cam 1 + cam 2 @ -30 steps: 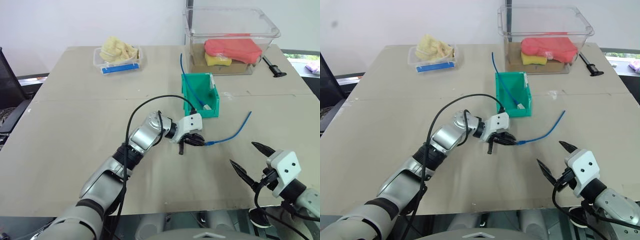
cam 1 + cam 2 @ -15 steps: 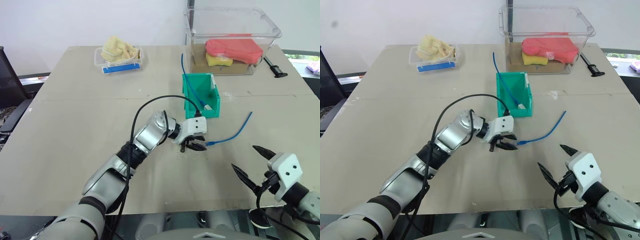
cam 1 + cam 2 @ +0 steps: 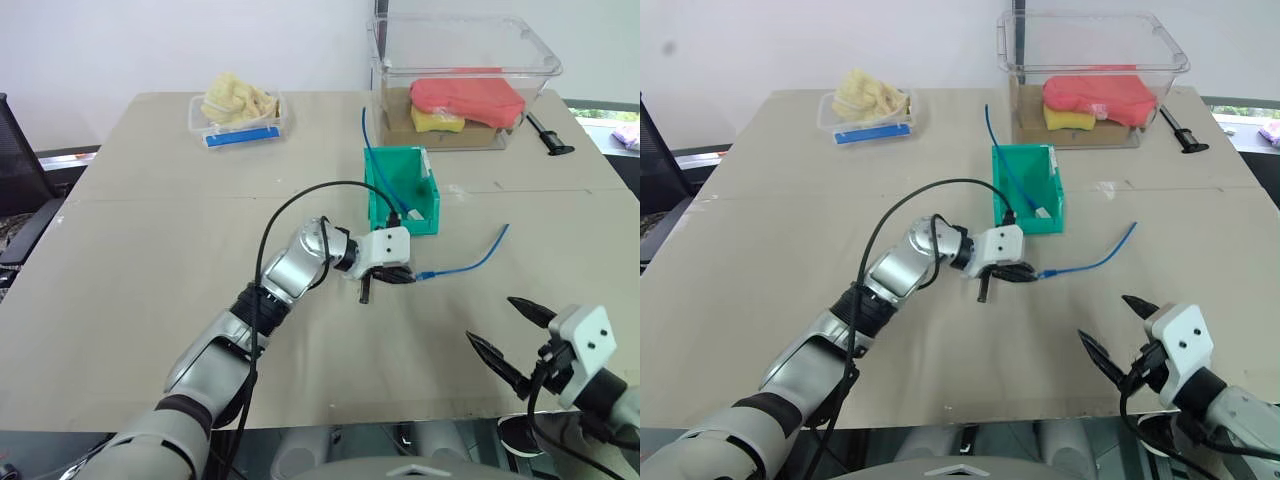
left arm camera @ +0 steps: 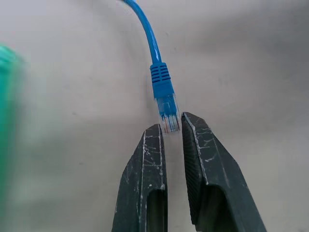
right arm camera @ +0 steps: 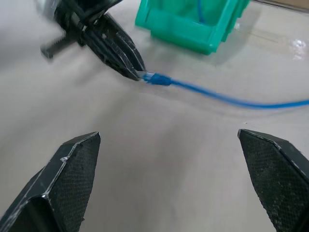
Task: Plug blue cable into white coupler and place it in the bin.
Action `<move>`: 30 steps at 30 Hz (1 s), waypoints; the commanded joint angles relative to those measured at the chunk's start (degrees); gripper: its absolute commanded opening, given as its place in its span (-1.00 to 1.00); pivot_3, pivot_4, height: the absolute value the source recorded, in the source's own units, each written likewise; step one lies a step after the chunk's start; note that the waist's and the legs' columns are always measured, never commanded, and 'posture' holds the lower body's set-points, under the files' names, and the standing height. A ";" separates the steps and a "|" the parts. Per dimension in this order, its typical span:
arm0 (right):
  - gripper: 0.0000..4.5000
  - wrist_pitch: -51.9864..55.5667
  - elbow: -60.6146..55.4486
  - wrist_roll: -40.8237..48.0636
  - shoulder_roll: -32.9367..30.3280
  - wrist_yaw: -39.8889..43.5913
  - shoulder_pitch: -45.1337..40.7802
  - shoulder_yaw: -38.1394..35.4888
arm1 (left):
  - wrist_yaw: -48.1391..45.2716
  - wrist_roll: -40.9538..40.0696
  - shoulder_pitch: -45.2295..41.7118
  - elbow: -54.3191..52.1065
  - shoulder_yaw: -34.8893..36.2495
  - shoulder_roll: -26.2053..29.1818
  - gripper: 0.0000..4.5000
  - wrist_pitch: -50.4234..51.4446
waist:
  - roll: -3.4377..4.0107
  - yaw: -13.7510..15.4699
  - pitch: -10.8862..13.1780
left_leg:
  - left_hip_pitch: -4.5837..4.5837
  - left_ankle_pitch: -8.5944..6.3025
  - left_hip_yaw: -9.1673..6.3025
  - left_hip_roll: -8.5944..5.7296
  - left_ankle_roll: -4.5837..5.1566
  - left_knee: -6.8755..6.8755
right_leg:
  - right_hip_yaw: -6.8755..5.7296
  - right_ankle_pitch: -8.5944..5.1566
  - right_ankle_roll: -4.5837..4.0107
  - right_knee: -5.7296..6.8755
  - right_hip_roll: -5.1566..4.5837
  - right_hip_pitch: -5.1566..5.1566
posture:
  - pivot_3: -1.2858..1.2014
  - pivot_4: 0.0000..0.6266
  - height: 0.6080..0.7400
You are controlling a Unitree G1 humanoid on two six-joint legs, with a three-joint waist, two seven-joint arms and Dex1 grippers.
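We see the left tool [image 4: 171, 126] pinched on the clear plug of the blue cable [image 3: 470, 263], which trails right across the counter [image 3: 150, 260] in a shallow arc, its far end well to the right of the bin. The bin [image 3: 400, 189] stands just behind the left tool, with another blue cable [image 3: 372, 150] leaning out over its back rim. The right tool [image 3: 512, 335] hangs spread wide and empty by the counter's near edge, with bare surface between it and the cable.
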 commanded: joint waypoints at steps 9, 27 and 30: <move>0.22 11.16 5.58 22.80 18.41 -24.44 -24.47 8.29 | 7.47 -2.77 5.41 -3.77 9.59 -0.73 -1.00 -25.15 | 0.03 0.02 -0.02 | -0.02 0.01 0.00 -0.07 -0.01 -0.01 | 0.05 0.03 -0.04 -0.03 -0.02 -0.05 | 0.03 -0.52 1.00; -0.32 10.85 11.52 30.81 17.18 -32.22 -33.73 10.02 | 8.98 -2.07 7.15 -3.57 9.44 1.16 -1.00 -33.05 | 0.04 -1.03 -0.03 | -0.02 0.01 -0.05 -0.23 0.00 -0.03 | 0.01 0.04 -0.05 0.07 0.04 -0.06 | 0.03 -0.52 1.00; -0.93 10.73 11.51 31.80 16.69 -32.56 -33.68 10.37 | 8.85 -1.99 6.96 -3.32 9.34 1.20 -1.00 -33.40 | 0.04 -1.37 -0.03 | -0.01 0.01 -0.05 -0.23 0.00 -0.03 | 0.02 0.04 -0.05 0.07 0.04 -0.06 | 0.03 -0.52 1.00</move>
